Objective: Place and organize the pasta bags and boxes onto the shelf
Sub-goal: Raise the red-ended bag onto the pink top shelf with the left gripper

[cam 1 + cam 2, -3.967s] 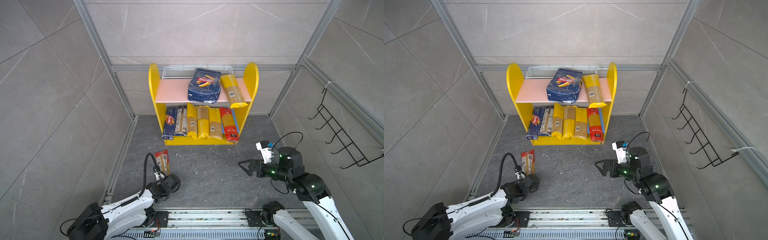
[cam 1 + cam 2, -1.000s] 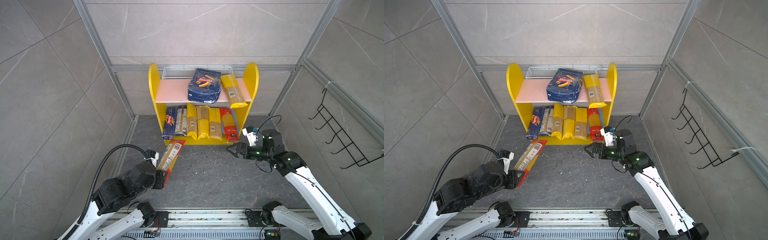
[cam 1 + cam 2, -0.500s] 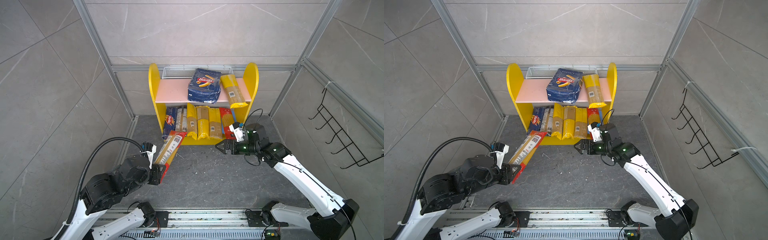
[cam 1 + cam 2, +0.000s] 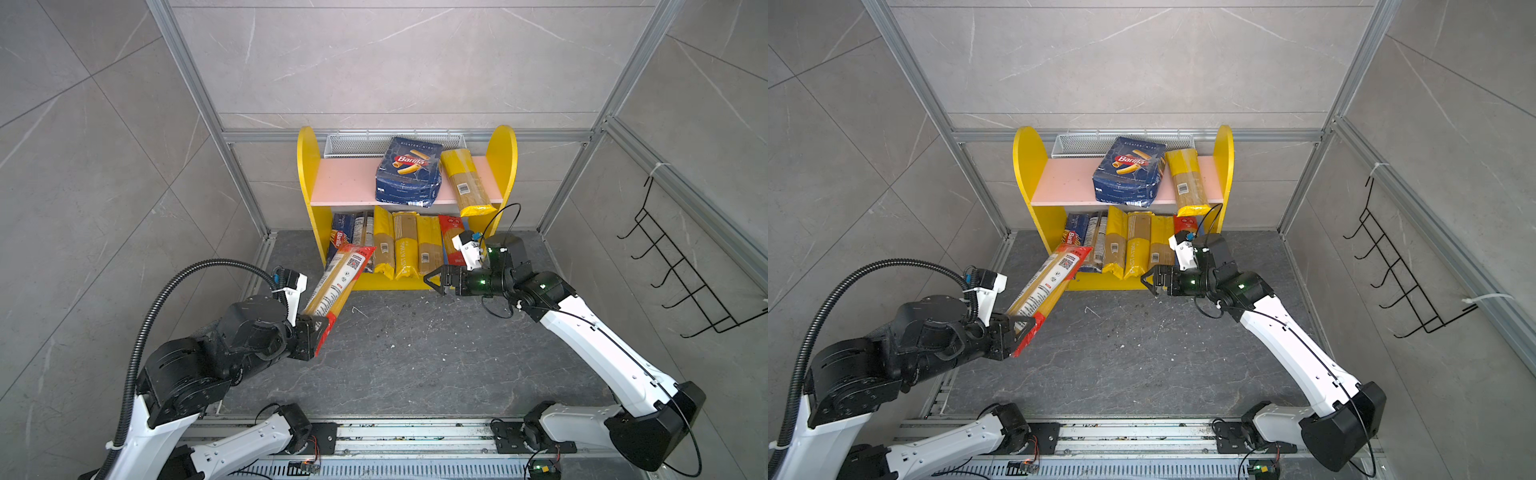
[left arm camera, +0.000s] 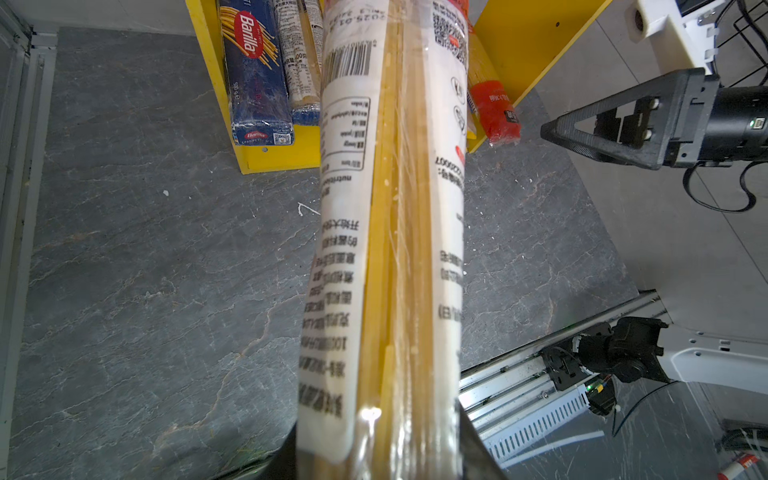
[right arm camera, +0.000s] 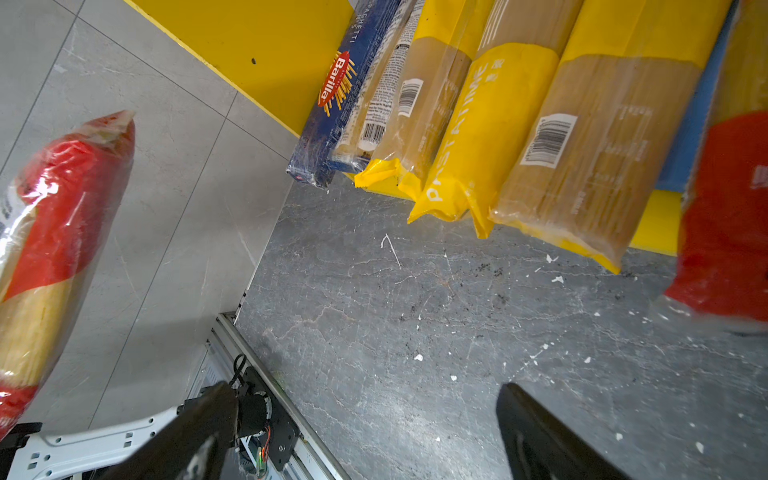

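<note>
In a top view the left end effector clamps the red end of a spaghetti bag, its far end raised toward the shelf (lower board). The right end effector gapes empty near the shelf's front. Left wrist view: the bag points at the shelf's middle, right of the Barilla spaghetti box. Right wrist view: fingers spread wide.

The long clear-plastic spaghetti bag with red ends is glossy and crinkled, catching glare. The dark grey stone-look tabletop is matt and rough. The yellow-sided shelf looks smooth and matt. Its white mesh basket looks like metal wire.
</note>
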You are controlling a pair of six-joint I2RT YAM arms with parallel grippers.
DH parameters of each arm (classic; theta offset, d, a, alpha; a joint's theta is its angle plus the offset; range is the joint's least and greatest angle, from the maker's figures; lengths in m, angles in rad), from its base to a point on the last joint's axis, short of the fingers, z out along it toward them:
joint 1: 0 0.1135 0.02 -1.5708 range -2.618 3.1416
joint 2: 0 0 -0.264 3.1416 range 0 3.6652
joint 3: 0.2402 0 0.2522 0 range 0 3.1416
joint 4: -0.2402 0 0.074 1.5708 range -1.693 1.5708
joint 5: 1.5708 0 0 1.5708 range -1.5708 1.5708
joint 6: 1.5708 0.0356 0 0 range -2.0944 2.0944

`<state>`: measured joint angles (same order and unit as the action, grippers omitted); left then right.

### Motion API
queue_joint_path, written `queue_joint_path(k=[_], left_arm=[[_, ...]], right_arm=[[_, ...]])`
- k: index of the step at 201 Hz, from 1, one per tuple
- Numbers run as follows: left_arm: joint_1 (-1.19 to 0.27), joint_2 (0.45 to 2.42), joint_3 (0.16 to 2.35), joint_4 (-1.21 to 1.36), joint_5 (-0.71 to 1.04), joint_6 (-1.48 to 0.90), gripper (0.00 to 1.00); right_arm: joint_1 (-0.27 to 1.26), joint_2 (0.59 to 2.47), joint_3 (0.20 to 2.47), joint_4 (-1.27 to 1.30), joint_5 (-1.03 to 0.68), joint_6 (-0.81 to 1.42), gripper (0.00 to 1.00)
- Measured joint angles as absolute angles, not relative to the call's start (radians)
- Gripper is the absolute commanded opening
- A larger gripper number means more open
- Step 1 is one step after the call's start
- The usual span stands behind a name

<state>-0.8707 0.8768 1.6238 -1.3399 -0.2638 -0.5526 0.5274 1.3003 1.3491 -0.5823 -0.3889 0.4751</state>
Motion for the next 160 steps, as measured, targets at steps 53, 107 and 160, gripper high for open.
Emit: queue_joint_path(k=[53, 107, 160], left_arm=[[-0.871, 0.969, 1.76, -1.394, -0.319, -0.513, 0.0], [-0.871, 1.072, 1.907, -1.418, -0.368, -0.451, 0.0], [-0.871, 1.149, 2.028, -1.435, -0.41, -0.394, 0.0]], right_arm=[[0.527, 1.319, 1.395, -0.587, -0.389, 0.465, 1.0], [0.527, 1.343, 1.453, -0.595, -0.389, 0.438, 1.0], [0.527, 1.347, 1.454, -0.609, -0.389, 0.418, 1.0]])
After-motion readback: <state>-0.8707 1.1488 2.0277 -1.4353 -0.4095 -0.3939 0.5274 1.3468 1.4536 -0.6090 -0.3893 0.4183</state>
